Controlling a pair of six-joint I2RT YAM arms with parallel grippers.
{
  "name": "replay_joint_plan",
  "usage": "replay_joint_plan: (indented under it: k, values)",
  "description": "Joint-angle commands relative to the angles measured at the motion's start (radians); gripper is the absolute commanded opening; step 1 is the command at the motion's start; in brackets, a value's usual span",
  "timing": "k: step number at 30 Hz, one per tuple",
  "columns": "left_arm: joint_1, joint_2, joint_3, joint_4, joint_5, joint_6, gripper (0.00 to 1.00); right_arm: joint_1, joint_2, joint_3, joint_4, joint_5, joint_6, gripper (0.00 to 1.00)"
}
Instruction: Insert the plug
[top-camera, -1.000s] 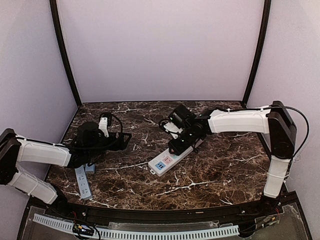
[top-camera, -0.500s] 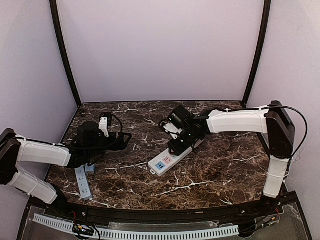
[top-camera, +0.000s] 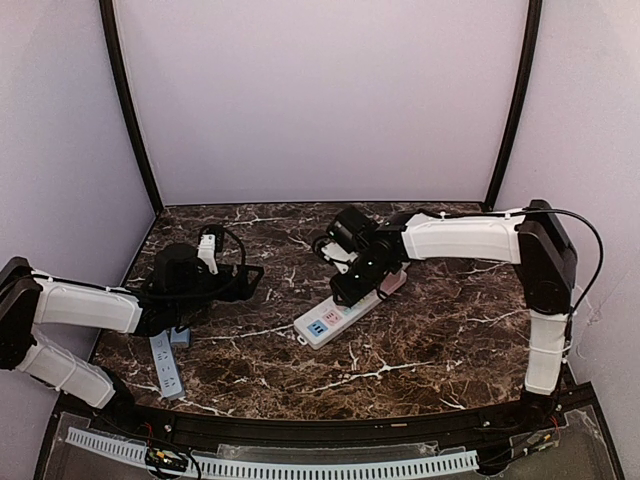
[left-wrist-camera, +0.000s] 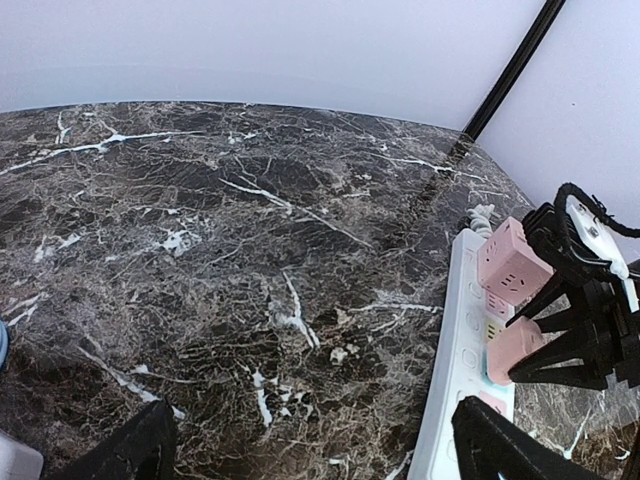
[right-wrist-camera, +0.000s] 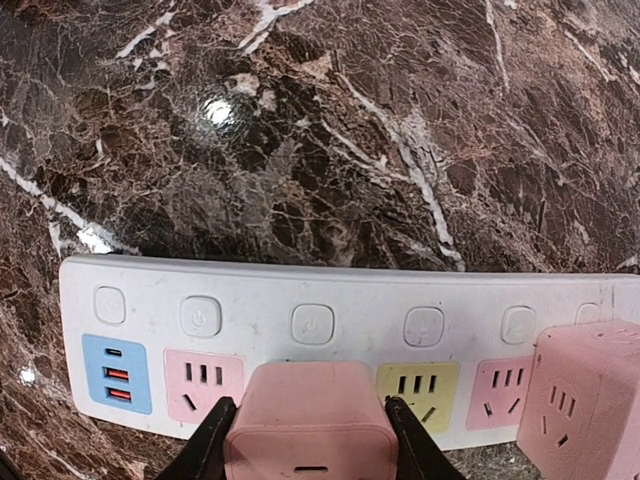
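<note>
1 pink plug clamped in right gripper, at white power strip between pink socket and yellow socket; seating unclear. Left gripper spread wide, empty, over marble table.

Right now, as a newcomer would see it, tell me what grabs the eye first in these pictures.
The long white power strip with pastel sockets stands out against the dark marble tabletop, lying mid-table. Over its socket row, the right arm's fingers clamp a pink cube-shaped plug between a pink socket and a yellow one. A second pink cube adapter sits at the strip's right end in the wrist view.
</note>
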Motion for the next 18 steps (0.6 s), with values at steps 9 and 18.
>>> replay_joint_plan:
  k: [9,18]
  values:
    - [-0.003,-0.024,-0.018,0.008,0.013,-0.002,0.96,-0.019,0.093,-0.046,-0.101,0.117,0.116,0.0]
    - [-0.003,-0.02,-0.02,0.019,0.022,-0.007,0.96,-0.018,0.072,-0.122,-0.05,0.111,0.125,0.0]
